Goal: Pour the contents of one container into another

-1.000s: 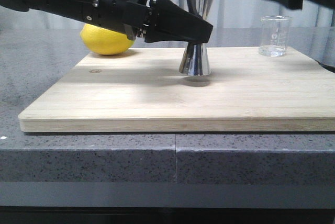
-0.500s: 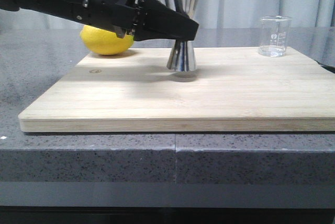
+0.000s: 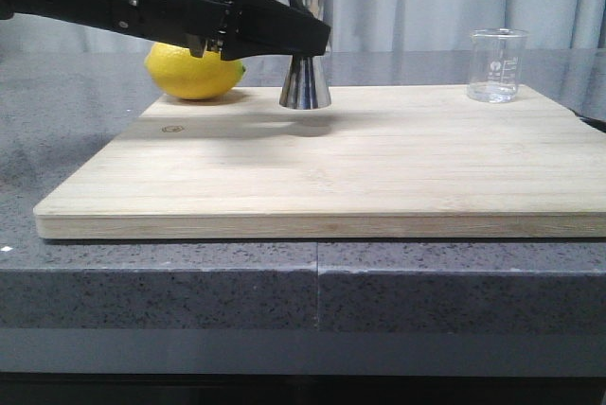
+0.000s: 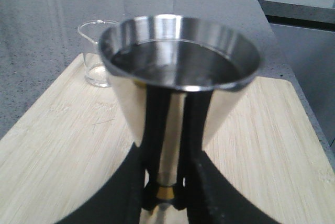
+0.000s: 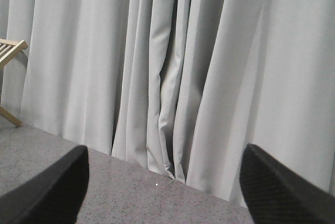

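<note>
The steel hourglass jigger (image 3: pixel 305 83) stands upright near the back edge of the wooden board (image 3: pixel 322 173). My left gripper (image 3: pixel 317 42) is shut on its narrow waist, reaching in from the left. In the left wrist view the black fingers (image 4: pixel 153 130) clamp the gold band, and the jigger's wide mouth (image 4: pixel 180 51) shows a dark, shiny inside. I cannot tell whether its base touches the board. The small clear glass beaker (image 3: pixel 498 65) stands alone at the board's far right corner, also seen as the beaker (image 4: pixel 97 56) behind the jigger. My right gripper (image 5: pixel 165 192) is open, holds nothing, and faces the curtains.
A yellow lemon (image 3: pixel 194 72) lies at the board's back left corner, just behind my left arm. The board rests on a grey speckled countertop (image 3: pixel 189 291). Pale curtains (image 5: pixel 167 67) hang behind the table.
My left gripper has carried the jigger leftward and toward the back of the board. The right arm, at the upper right earlier, has left the front view.
</note>
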